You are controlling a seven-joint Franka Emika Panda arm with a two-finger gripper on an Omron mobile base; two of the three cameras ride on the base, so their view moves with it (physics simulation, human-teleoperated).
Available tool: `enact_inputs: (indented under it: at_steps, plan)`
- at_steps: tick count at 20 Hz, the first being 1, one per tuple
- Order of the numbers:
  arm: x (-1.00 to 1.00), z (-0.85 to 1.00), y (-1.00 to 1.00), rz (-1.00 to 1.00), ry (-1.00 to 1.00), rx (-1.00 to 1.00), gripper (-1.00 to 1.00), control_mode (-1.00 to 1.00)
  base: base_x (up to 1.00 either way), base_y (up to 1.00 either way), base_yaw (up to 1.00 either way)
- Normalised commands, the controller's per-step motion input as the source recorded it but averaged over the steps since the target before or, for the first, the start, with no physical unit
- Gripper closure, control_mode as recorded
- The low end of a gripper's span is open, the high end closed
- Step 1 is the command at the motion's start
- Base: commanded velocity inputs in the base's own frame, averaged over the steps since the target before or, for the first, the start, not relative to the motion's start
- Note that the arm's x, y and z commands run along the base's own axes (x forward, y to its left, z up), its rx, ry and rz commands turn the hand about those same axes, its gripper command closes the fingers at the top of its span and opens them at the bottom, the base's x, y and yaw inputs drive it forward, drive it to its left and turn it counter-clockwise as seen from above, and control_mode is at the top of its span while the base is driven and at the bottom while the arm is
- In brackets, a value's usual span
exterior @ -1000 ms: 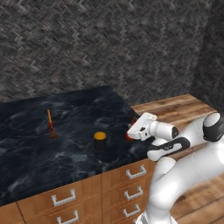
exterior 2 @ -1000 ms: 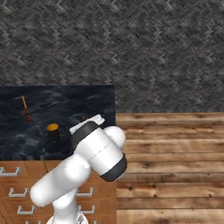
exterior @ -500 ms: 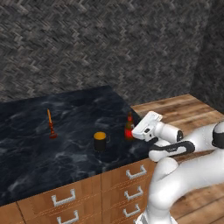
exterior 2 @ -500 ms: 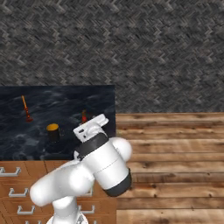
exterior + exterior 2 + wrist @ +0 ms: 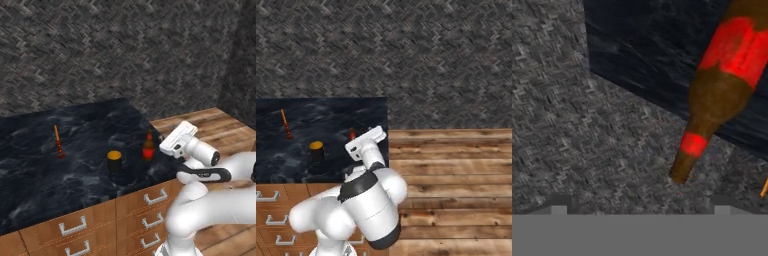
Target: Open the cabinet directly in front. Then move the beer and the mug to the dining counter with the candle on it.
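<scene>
Beer (image 5: 148,148) is standing upright on the dining counter (image 5: 75,165) — right of the mug (image 5: 114,161), candle (image 5: 58,142) farther left; gripper (image 5: 161,146) is sitting just beside the bottle, fingers spread wide, gripping nothing.

Beer (image 5: 352,133): only its red top shows above the hand in the right base view. Its base is cut off in the hand view. Label print too blurred, apparently, to read.

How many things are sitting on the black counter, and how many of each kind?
Candle: 1
Mug: 1
Beer bottle: 1
Total: 3 things standing on the dining counter
</scene>
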Motion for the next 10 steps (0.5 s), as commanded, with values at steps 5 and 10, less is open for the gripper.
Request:
enact_inputs:
  at_steps: [5,10]
  plan:
    - [-0.95,0.4,0.0,0.0,-0.18,-0.01,-1.0,-1.0,0.0,0.0,0.0]
    - [-1.0,0.46,-0.06,0.0,-0.01,-0.16,-1.0,-1.0,0.0,0.0,0.0]
